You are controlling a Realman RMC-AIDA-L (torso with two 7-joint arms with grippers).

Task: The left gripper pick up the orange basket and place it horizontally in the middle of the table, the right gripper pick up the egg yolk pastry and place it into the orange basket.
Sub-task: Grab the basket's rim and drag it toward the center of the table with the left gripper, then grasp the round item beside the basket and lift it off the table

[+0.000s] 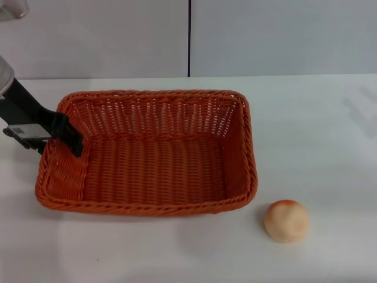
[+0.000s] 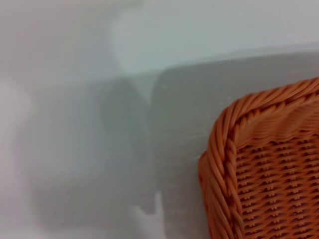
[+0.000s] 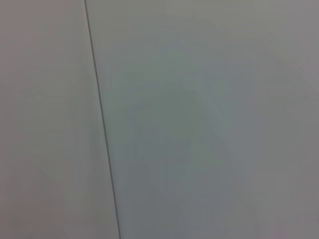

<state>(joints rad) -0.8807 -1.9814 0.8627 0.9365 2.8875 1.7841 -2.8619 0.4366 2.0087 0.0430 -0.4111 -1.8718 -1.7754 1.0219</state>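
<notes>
Orange wicker makes the orange basket (image 1: 147,154), which lies flat with its long side across the middle of the white worktop (image 1: 318,130). The left gripper (image 1: 72,141) is at the basket's left short wall, its black jaws half open at the braided rim there. The egg yolk pastry (image 1: 286,221) sits on the worktop near the basket's front right corner, apart from it. The right gripper is not visible in any view.

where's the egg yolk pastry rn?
Head view: the egg yolk pastry sits on the table, on the robot's right, just off the near right corner of the orange basket, outside it and not touching.
</notes>
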